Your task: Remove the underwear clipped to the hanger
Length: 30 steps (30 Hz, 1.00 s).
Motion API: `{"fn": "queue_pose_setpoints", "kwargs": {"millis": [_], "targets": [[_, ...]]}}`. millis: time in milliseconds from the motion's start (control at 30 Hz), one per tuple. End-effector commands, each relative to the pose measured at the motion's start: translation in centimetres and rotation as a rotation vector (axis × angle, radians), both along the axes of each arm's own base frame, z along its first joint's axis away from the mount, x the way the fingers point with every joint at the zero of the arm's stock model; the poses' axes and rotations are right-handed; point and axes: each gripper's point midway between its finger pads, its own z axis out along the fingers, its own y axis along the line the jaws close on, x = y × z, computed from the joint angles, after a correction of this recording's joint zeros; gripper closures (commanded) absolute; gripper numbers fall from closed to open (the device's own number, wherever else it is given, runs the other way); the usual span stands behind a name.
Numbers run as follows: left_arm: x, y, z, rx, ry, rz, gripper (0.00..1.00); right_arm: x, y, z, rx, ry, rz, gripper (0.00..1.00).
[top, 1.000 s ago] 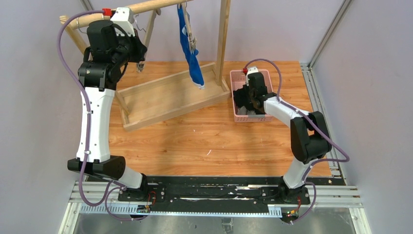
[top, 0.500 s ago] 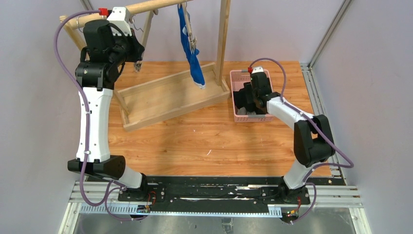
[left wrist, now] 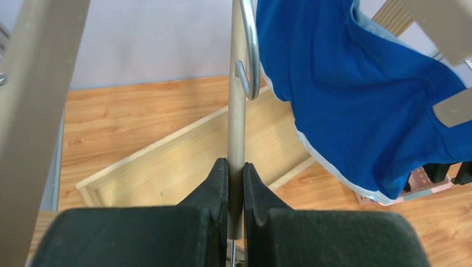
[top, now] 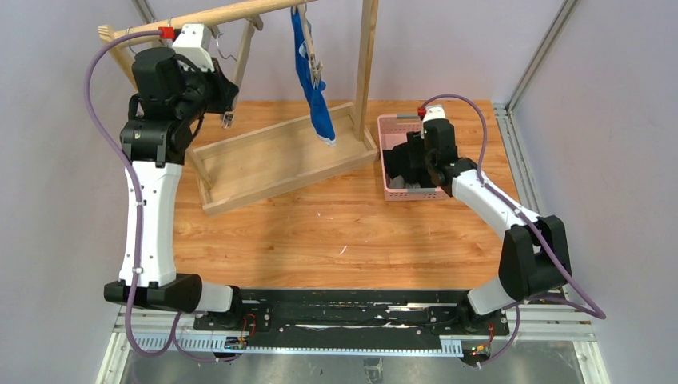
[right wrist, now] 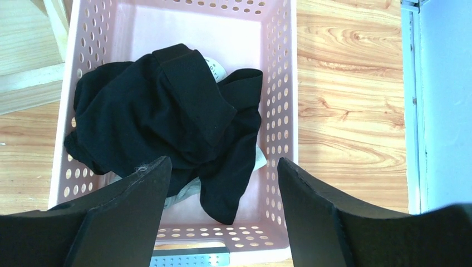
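Note:
The blue underwear (top: pixel 316 96) hangs clipped to the hanger under the wooden rail; in the left wrist view the blue underwear (left wrist: pixel 362 105) fills the upper right. My left gripper (left wrist: pixel 236 164) is shut on the hanger's grey bar (left wrist: pixel 237 100), below a metal hook (left wrist: pixel 253 55). In the top view my left gripper (top: pixel 225 106) is high at the rack's left end. My right gripper (right wrist: pixel 224 161) stands open above the pink basket (right wrist: pixel 278 83), nothing between its fingers. The black underwear (right wrist: pixel 167 111) lies crumpled in the basket, grey underwear (right wrist: pixel 186 192) peeking from beneath.
The wooden rack has a top rail (top: pixel 232 14), an upright post (top: pixel 366 56) and a shallow base tray (top: pixel 264 160) on the wood-grain table. The pink basket (top: pixel 389 122) sits right of the tray. Metal frame rails (top: pixel 520 160) border the table's right side.
My right gripper has opened and let the black underwear drop into the basket, and has risen a little. My left arm has shifted slightly, still gripping the hanger bar.

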Motion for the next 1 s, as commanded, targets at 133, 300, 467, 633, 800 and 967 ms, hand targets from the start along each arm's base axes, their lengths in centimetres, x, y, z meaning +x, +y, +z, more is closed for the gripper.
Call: {"fn": "queue_pose_setpoints", "kwargs": {"millis": [133, 300, 467, 633, 800, 967], "targets": [[-2.4, 0.2, 6.1, -0.031, -0.193, 0.002, 1.0, -0.9, 0.7, 1.9, 0.029, -0.049, 0.015, 0.28], [-1.1, 0.4, 7.1, -0.034, -0.2, 0.019, 1.0, -0.8, 1.1, 1.5, 0.029, -0.041, 0.031, 0.27], [1.0, 0.6, 7.2, -0.043, -0.193, 0.038, 1.0, -1.1, 1.6, 0.7, 0.018, -0.022, 0.049, 0.27], [2.9, 0.5, 6.0, -0.047, -0.154, 0.042, 1.0, -1.3, 1.7, 0.5, 0.008, -0.017, 0.064, 0.26], [3.9, 1.1, 4.6, -0.035, -0.118, 0.08, 1.0, -1.5, 2.0, 0.3, 0.001, -0.012, 0.079, 0.26], [3.6, 1.5, 4.2, -0.031, -0.112, 0.102, 0.71, -1.7, 2.1, 0.3, 0.0, -0.013, 0.084, 0.25]]}}
